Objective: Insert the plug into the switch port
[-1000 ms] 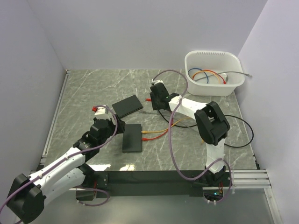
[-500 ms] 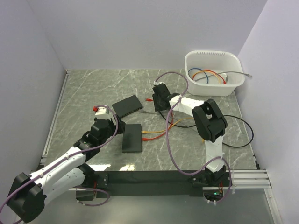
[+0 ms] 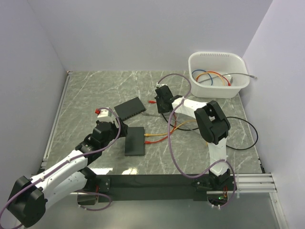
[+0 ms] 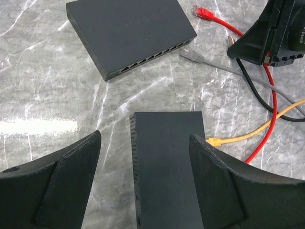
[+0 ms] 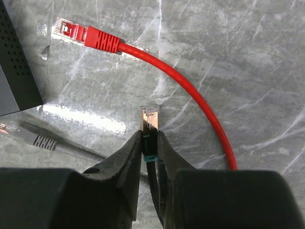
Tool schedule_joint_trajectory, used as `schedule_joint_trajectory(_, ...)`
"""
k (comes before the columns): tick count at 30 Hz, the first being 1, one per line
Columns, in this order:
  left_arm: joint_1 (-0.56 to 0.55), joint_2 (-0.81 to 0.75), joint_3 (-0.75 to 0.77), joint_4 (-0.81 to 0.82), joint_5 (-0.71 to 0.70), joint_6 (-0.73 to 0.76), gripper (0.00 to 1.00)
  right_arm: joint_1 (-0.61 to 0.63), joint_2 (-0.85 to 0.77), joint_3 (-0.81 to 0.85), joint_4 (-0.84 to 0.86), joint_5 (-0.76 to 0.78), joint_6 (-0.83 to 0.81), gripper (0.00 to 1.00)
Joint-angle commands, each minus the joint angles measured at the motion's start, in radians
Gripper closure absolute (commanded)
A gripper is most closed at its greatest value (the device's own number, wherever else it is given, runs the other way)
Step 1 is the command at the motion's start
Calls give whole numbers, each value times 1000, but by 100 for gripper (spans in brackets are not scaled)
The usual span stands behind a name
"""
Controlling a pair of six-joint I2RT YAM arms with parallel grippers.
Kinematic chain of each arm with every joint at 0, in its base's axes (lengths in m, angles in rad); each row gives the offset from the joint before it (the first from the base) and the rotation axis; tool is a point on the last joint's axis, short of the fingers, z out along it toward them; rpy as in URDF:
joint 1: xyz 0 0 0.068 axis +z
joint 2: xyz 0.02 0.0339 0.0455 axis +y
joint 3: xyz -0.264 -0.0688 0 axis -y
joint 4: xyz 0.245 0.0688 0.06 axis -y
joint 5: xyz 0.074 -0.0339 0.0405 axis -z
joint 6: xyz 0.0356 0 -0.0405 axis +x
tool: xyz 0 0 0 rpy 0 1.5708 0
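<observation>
- The right claw [image 5: 149, 139] grips a teal-booted plug [image 5: 150, 118], seemingly just off the counter [image 5: 248, 52], right of the far switch [image 3: 129, 108] and beside the red cable [image 5: 190, 90]
- The left claw [image 4: 144, 138] stands wide open, raised beside the near switch [image 4: 167, 176]
- The far switch turns its port row toward the grey plug [image 4: 191, 56]

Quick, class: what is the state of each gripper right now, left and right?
Left gripper: open, hovering beside the black rectangular network switch, not touching it.
Right gripper: closed on the metal-tipped teal-booted cable plug.

Grey-green marble tabletop [image 3: 95, 90], plain pale lilac walls [image 3: 143, 33], even light
</observation>
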Motion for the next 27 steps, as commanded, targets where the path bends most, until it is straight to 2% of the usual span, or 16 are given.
schedule_joint_trajectory(1, 5, 2, 10, 38, 14, 16, 20, -4, 20, 11, 24, -31, 24, 84)
schedule_joint_trajectory(5, 5, 2, 10, 40, 17, 16, 20, -3, 9, 0, 28, -57, 23, 94)
schedule_joint_trajectory(11, 5, 2, 11, 40, 19, 18, 20, 10, -101, -37, 42, -68, 32, 100)
schedule_joint_trajectory(20, 5, -10, 4, 41, 22, 16, 20, 82, -368, -154, 16, 6, 23, 100)
schedule_joint_trajectory(23, 5, -1, 8, 38, 22, 15, 19, 132, -477, -259, 37, 6, 46, 100)
schedule_joint_trajectory(27, 6, 55, 53, 2, 13, 1, 19, 261, -609, -388, 47, 36, 92, 100)
